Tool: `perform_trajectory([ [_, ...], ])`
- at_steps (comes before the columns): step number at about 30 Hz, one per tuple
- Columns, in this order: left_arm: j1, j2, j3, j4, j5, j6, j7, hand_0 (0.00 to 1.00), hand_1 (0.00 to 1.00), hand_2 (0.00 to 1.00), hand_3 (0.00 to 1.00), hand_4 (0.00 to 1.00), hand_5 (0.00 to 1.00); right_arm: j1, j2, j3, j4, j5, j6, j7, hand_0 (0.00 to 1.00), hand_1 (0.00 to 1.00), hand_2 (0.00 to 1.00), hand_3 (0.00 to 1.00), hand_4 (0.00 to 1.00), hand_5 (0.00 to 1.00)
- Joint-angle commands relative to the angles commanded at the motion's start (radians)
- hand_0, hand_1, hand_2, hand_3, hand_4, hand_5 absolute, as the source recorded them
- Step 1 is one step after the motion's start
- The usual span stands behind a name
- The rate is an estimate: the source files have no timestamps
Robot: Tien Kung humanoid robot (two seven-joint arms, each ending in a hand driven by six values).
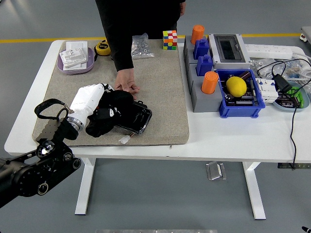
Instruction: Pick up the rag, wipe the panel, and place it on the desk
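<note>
Black rag (108, 116) bunched over left half of glossy black panel (133, 119), hiding the left hand's fingers; whether they grip it cannot be told. Panel lies on grey mat (160, 92), near its front edge. Person's hand (126, 87) touches panel's far edge. Mat right of panel open.

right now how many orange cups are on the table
2. One orange cup stands at the far end of the grey block; the other orange cup sits nearer, beside the blue bin. More may be hidden.
</note>
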Motion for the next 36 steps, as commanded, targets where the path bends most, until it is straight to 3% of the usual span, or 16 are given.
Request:
perform_trajectory([
  [8, -0.009, 0.007, 0.029, -0.049, -0.006, -0.011, 0.004, 0.21, 0.158, 0.486, 0.37, 0.387, 0.002, 0.001, -0.002, -0.001, 0.0, 0.0, 0.0, 0.0, 0.694, 0.578, 0.649, 0.58, 0.998, 0.543],
  [27, -0.04, 0.01, 0.117, -0.086, -0.024, -0.027, 0.008, 0.21, 0.159, 0.486, 0.374, 0.395, 0.002, 0.002, -0.007, -0.007, 0.0, 0.004, 0.001, -0.001, 0.692, 0.578, 0.649, 0.581, 0.998, 0.544],
  [31, -0.042, 0.012, 0.122, -0.095, -0.036, -0.033, -0.013, 0.21, 0.159, 0.486, 0.374, 0.395, 0.002, 0.002, -0.007, -0.007, -0.001, 0.005, 0.001, -0.001, 0.692, 0.578, 0.649, 0.581, 0.998, 0.544],
  [36, -0.039, 0.01, 0.118, -0.098, -0.069, -0.053, -0.076, 0.209, 0.159, 0.486, 0.374, 0.396, 0.002, 0.002, -0.008, -0.007, -0.001, 0.005, 0.001, -0.001, 0.692, 0.578, 0.649, 0.581, 0.998, 0.545],
])
